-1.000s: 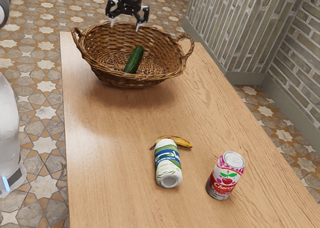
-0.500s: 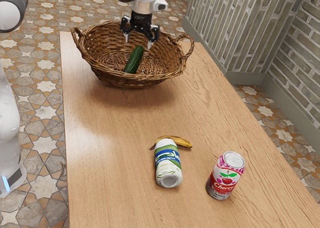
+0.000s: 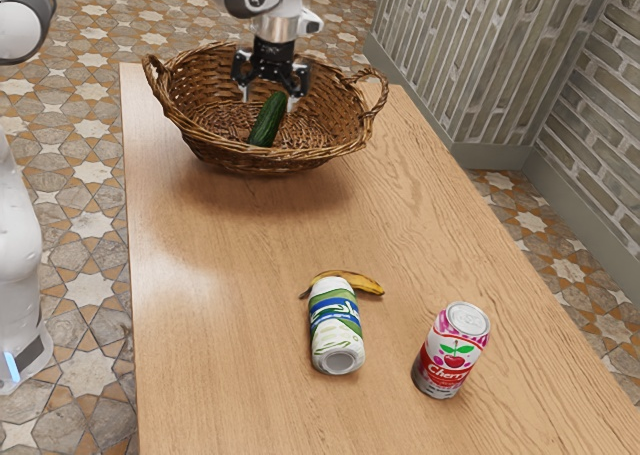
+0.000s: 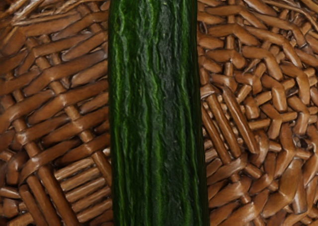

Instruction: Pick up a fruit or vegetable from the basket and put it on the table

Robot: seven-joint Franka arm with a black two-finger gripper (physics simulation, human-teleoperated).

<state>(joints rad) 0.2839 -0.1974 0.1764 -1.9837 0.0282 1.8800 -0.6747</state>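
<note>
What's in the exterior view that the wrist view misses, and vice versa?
Exterior view adds: open gripper at the basket, table, banana, green-and-white can on its side, upright cherry can.
Wrist view adds: close detail of lengthwise ridges on the cucumber.
Both: cucumber, basket weave.

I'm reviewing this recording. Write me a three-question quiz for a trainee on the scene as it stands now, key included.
1. True or false: the cherry can is lying on its side.
2. Which item is in the basket?
a) the banana
b) the cucumber
c) the cherry can
3. Fill in "together" or "apart": the jaws stand ____.

Key: 1. False; 2. b; 3. apart
</note>
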